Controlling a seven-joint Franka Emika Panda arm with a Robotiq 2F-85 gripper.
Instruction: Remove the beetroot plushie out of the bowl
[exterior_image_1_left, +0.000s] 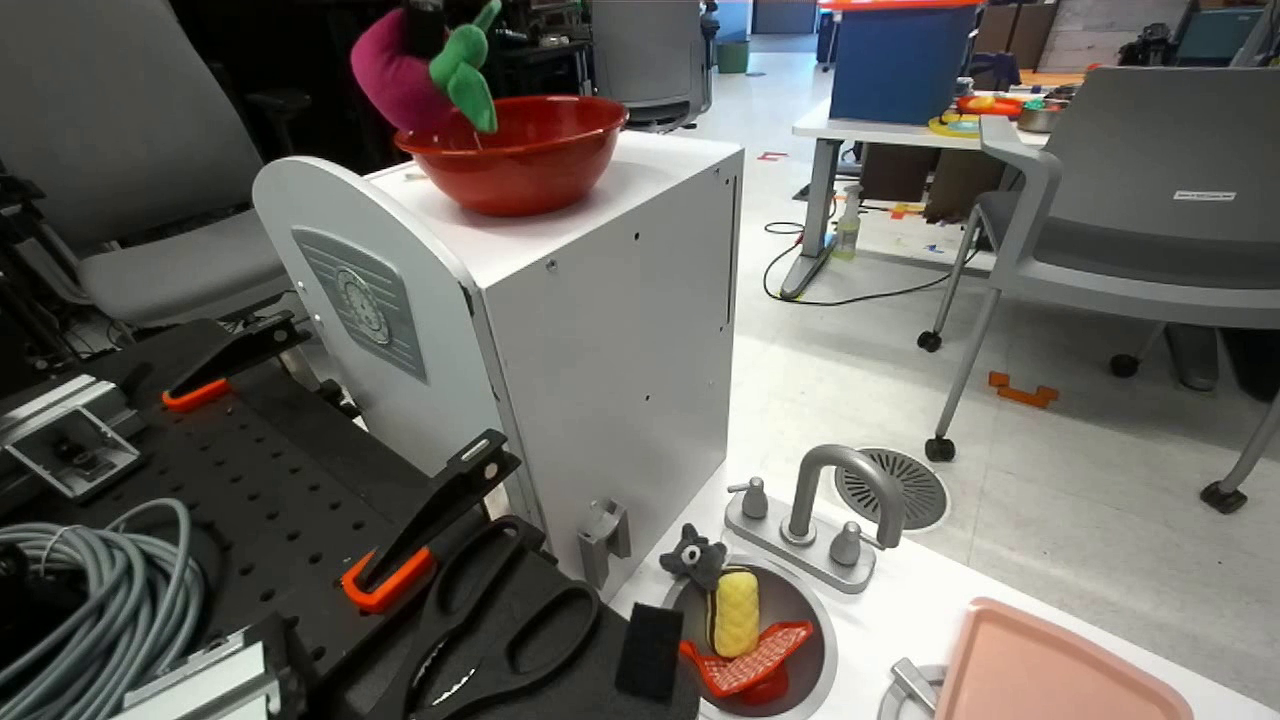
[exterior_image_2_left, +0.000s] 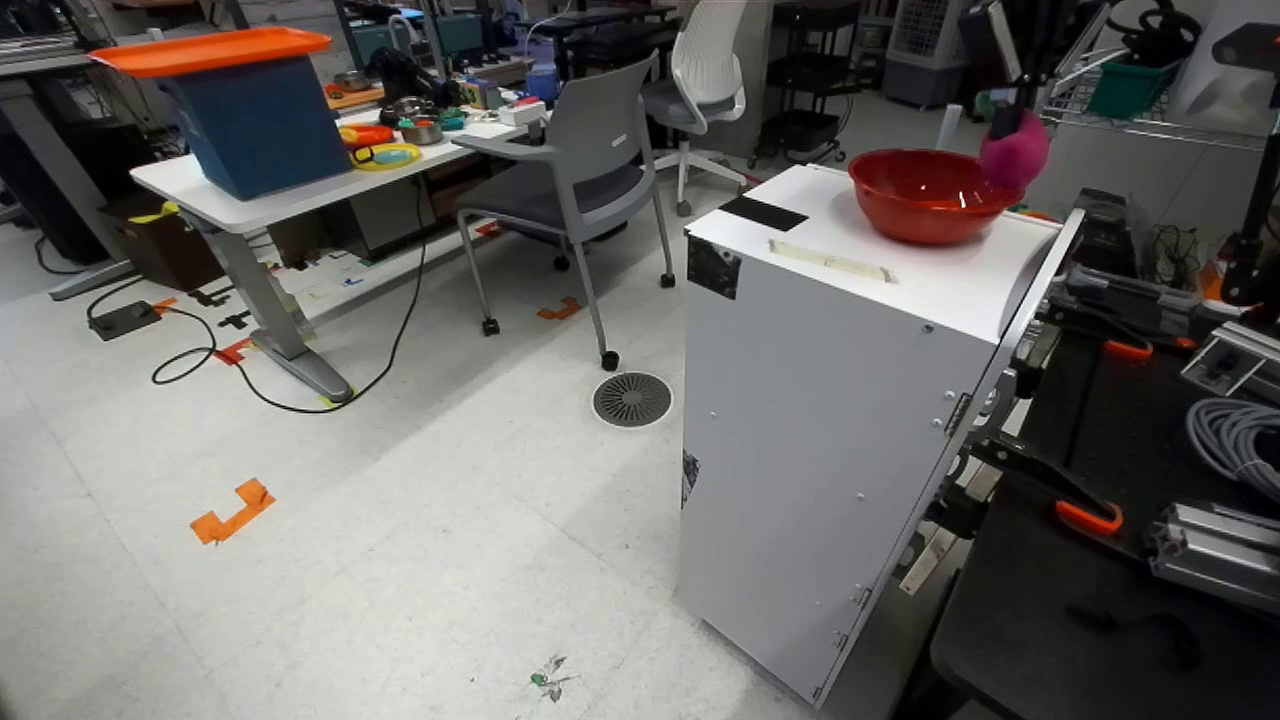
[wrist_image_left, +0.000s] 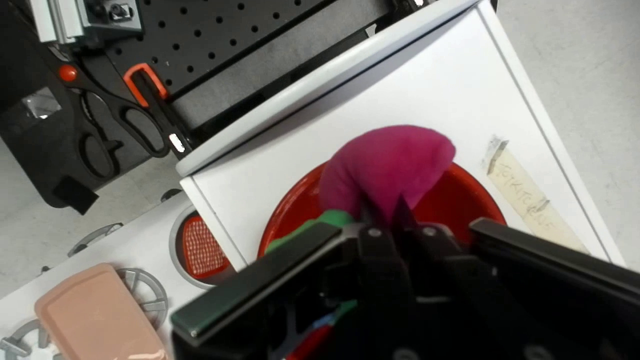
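The beetroot plushie is magenta with green leaves. It shows in both exterior views (exterior_image_1_left: 390, 75) (exterior_image_2_left: 1015, 155) and in the wrist view (wrist_image_left: 395, 157). My gripper is shut on it, with the fingertips (wrist_image_left: 385, 212) pressed into the magenta body. In an exterior view the gripper (exterior_image_1_left: 425, 22) is dark and mostly cut off by the top edge. The plushie is at the height of the bowl's rim and above, over one side of the red bowl (exterior_image_1_left: 520, 175) (exterior_image_2_left: 925, 215) (wrist_image_left: 482, 195). I cannot tell whether it touches the rim. The gripper hides part of the bowl's inside.
The bowl stands on a white cabinet (exterior_image_1_left: 620, 300) (exterior_image_2_left: 800, 430) with a raised, rounded front panel (exterior_image_1_left: 290, 210). A toy sink (exterior_image_1_left: 825, 625) with a grey faucet (exterior_image_1_left: 850, 470) holds several toys. A black pegboard table (exterior_image_1_left: 270, 480) carries clamps, scissors (exterior_image_1_left: 500, 640) and cable (exterior_image_1_left: 150, 570).
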